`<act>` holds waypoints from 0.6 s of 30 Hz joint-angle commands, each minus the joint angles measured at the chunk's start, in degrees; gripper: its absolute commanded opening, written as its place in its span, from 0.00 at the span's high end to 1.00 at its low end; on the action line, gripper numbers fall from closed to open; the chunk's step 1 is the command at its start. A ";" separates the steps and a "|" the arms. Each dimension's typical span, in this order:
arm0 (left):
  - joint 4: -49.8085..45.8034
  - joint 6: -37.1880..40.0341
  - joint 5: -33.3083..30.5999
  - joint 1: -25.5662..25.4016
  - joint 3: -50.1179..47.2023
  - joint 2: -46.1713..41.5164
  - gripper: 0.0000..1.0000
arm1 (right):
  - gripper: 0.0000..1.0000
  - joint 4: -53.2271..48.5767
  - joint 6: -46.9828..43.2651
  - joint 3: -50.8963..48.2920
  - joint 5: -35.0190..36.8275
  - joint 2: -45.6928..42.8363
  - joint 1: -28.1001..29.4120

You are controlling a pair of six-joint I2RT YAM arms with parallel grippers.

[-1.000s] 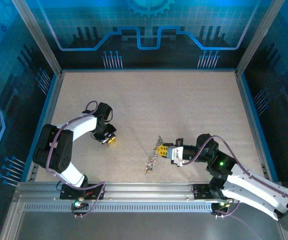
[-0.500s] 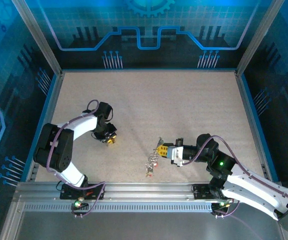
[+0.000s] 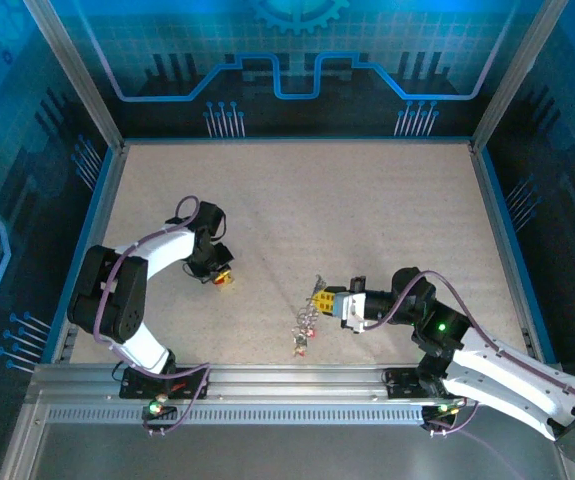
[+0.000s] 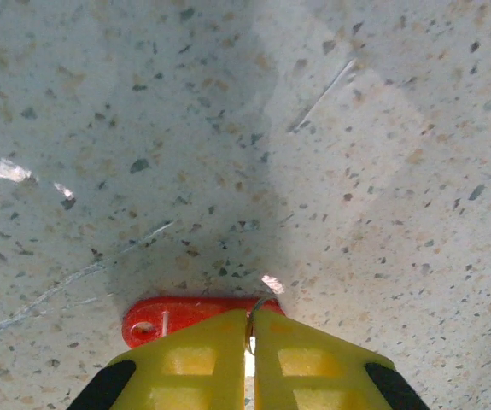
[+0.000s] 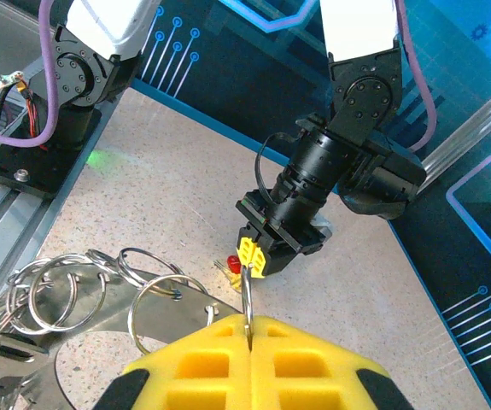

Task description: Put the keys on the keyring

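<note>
A red-headed key (image 4: pixel 172 311) lies flat on the speckled table. My left gripper (image 4: pixel 251 329) is still slightly open around the thin wire loop at the key's end. In the top view that left gripper (image 3: pixel 221 279) sits left of centre with the red key (image 3: pixel 225 281) at its tip. My right gripper (image 5: pixel 248 329) is shut on a thin ring seen edge-on, part of the keyring (image 5: pixel 100 297), a flat grey metal band carrying several wire loops. From above, the right gripper (image 3: pixel 320 299) holds the keyring (image 3: pixel 306 316) near the table's front middle. The other keys cannot be made out.
The right wrist view looks across the table at the left gripper (image 5: pixel 256 256) and the red key (image 5: pixel 234 263). The left arm's base (image 5: pixel 74 77) stands beyond, by the metal rail (image 3: pixel 267 385) along the near edge. Blue walls enclose the table.
The left gripper has turned slightly, so the red key now shows at its tip from above. The right gripper and keyring have barely moved.
</note>
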 commanded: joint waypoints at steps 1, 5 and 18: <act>-1.47 2.97 -1.95 0.06 1.89 -0.54 0.90 | 1.00 2.01 0.62 2.50 -0.41 -0.06 -0.66; -1.57 4.43 -2.71 -0.81 2.94 0.04 0.83 | 1.00 1.94 0.61 2.54 -0.35 -0.08 -0.66; -3.41 4.74 -4.65 -2.52 4.42 2.30 0.74 | 1.00 1.54 0.50 2.65 -0.41 -0.43 -0.66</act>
